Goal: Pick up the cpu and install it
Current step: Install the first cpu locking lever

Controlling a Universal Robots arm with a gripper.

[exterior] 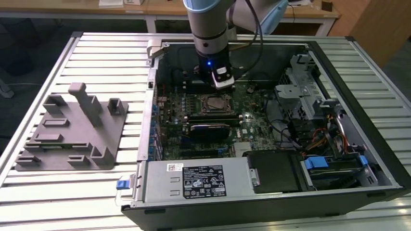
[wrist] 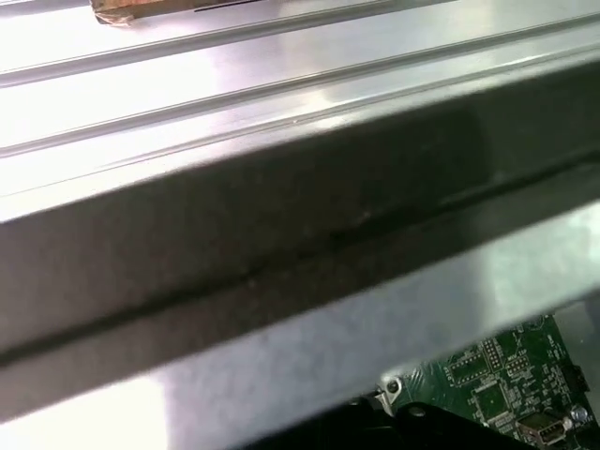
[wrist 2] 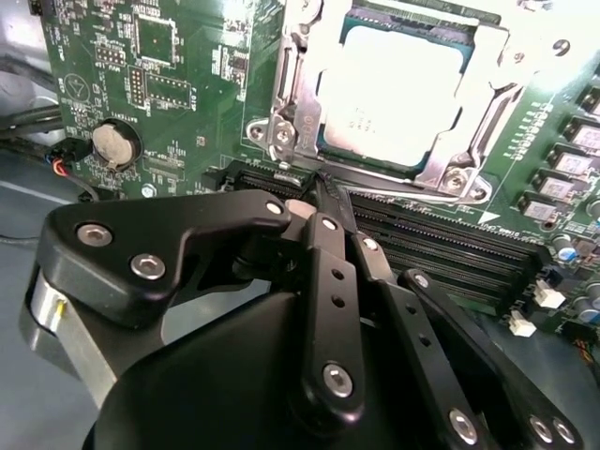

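Observation:
The cpu (wrist 2: 394, 94), a pale silver square chip, lies in the motherboard socket with a metal frame (wrist 2: 291, 112) around its edges. In the exterior view the cpu (exterior: 213, 103) sits mid-board inside the open computer case. My gripper (wrist 2: 328, 192) hovers just beside the socket, over the black memory slots (wrist 2: 459, 258). Its black fingers (wrist 2: 333, 281) meet at the tips with nothing between them. In the exterior view the gripper (exterior: 222, 84) hangs at the far side of the socket, a blue light lit on the wrist.
A grey plastic tray (exterior: 70, 130) with upright posts lies on the slatted table at the exterior view's left. Inside the case are a power supply (exterior: 199, 180), a drive cage (exterior: 308, 96) and cables. A coin battery (wrist 2: 114, 143) sits on the board. The case wall (wrist: 281, 234) is close to the first wrist camera.

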